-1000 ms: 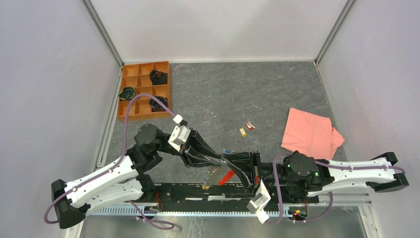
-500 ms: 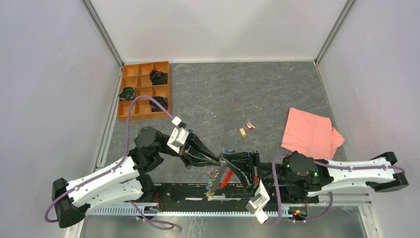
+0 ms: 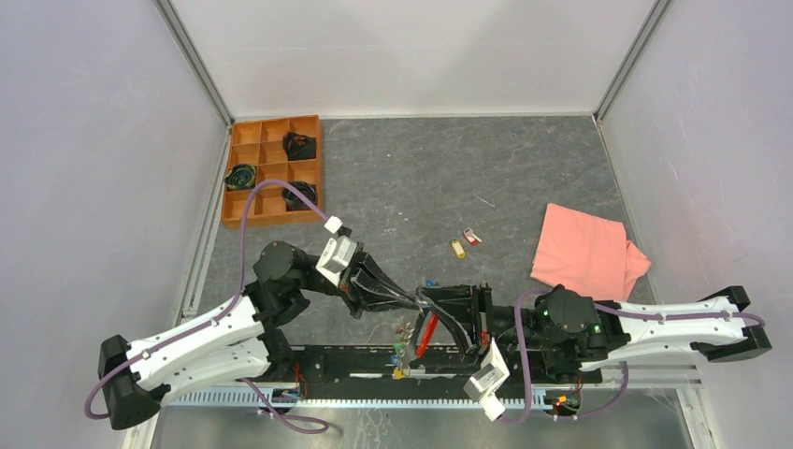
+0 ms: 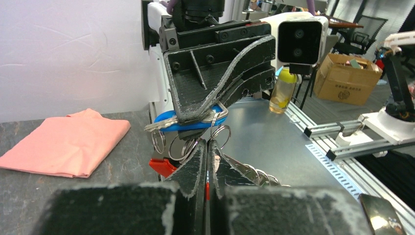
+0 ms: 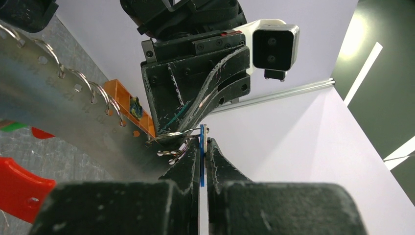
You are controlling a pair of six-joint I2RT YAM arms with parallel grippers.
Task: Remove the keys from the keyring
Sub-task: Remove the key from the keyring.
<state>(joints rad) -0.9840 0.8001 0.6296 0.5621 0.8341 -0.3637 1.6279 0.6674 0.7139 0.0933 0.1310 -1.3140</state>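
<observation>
– Left gripper [image 4: 206,149]: how does it stand?
– Fingers pressed together, tips right in the cluster of wire loops. In the right wrist view it looks nipped on a loop of the keyring [image 5: 169,153], though the pinch itself is tiny.
– And the other one?
– Right gripper [image 5: 201,147] is clamped on the blue key [image 4: 191,126], whose head shows edge-on between its pads. The two meet tip to tip at lower centre of the top view.
– So which way does that key lie from the left one?
– Straight ahead, just past its fingertips, against the ring. Its long axis runs crosswise in the left wrist frame, across the line joining the two grippers. I'd judge the coming move is the right arm working the key round the coil while the left braces the ring.
– What's around them?
– Red strap [image 3: 427,334] and a bunch of keys [image 3: 402,329] hang just below the grippers. A yellow-headed key [image 3: 457,248] and a red-headed key [image 3: 473,238] lie loose on the table [image 3: 421,178], up and right of them, toward the pink cloth [image 3: 584,251].
</observation>
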